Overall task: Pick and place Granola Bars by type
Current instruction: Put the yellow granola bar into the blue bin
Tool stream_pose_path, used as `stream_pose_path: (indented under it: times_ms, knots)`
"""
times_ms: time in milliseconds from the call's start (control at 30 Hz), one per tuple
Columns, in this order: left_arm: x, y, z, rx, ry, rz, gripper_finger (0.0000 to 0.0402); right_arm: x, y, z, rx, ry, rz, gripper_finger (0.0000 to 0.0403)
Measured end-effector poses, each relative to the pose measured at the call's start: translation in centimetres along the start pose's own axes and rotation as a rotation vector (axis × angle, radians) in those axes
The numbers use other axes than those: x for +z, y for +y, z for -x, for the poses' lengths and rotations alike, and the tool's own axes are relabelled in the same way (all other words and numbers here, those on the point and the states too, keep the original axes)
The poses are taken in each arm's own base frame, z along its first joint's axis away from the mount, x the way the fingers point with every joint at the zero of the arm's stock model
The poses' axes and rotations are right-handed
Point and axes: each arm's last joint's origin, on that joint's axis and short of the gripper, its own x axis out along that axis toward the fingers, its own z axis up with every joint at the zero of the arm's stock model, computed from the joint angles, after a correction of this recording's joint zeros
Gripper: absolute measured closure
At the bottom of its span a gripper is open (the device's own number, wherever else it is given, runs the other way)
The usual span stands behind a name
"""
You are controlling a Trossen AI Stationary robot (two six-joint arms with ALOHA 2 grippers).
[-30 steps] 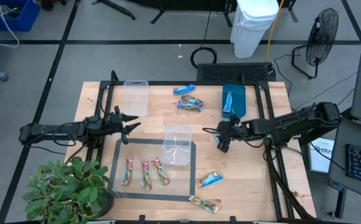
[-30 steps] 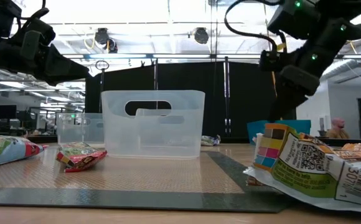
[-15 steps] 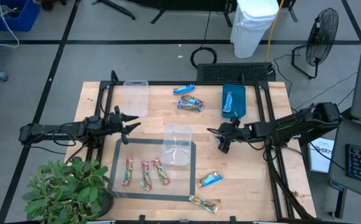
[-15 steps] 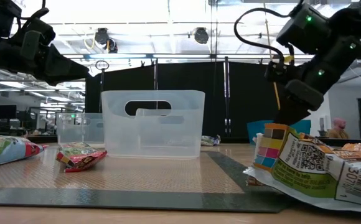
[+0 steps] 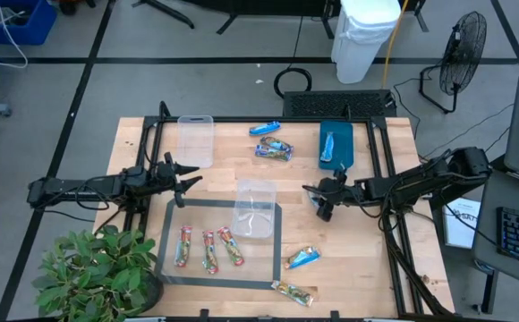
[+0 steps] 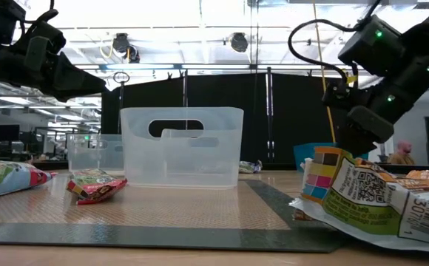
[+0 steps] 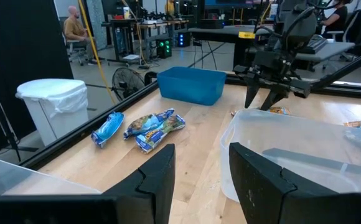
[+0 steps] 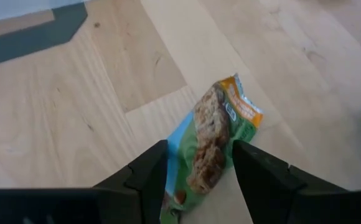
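Observation:
A granola bar in a green-and-orange wrapper (image 8: 215, 134) lies flat on the wood, right of the near clear tub. My right gripper (image 8: 199, 150) slants down over it, open, with one finger on each side of its near end. In the high view my right gripper (image 5: 324, 210) hides this bar. Three red-and-green bars (image 5: 208, 250) lie on the grey mat (image 5: 172, 215). Blue bars (image 5: 265, 128) (image 5: 302, 258) and tan-gold bars (image 5: 274, 149) (image 5: 293, 292) lie loose on the table. My left gripper (image 5: 184, 179) waits open and level at the table's left.
One clear tub (image 5: 256, 207) stands on the mat's far right corner, and another (image 5: 196, 140) stands at the far left. A teal tray (image 5: 342, 154) at the far right holds a blue bar (image 5: 329, 143). A potted plant (image 5: 89, 273) sits at the near left corner.
My right gripper has sunk toward the table, down over the green-and-orange bar.

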Motion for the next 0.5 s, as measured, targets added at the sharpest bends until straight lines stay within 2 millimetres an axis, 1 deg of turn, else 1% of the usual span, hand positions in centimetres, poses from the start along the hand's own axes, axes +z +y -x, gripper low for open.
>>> stream_pose_path:
  times_ms: [300, 400, 500]
  knots:
    - [0.0, 0.0, 0.0, 0.0, 0.0, 0.0, 0.0245, -0.02, 0.0, -0.04, 0.005, -0.017, -0.006, 0.0237]
    - [0.0, 0.0, 0.0, 0.0, 0.0, 0.0, 0.0245, 0.0, 0.01, -0.04, 0.007, -0.019, -0.008, 0.0257]
    - [0.0, 0.0, 0.0, 0.0, 0.0, 0.0, 0.0245, 0.0, 0.02, -0.04, 0.011, -0.017, -0.007, 0.0289]
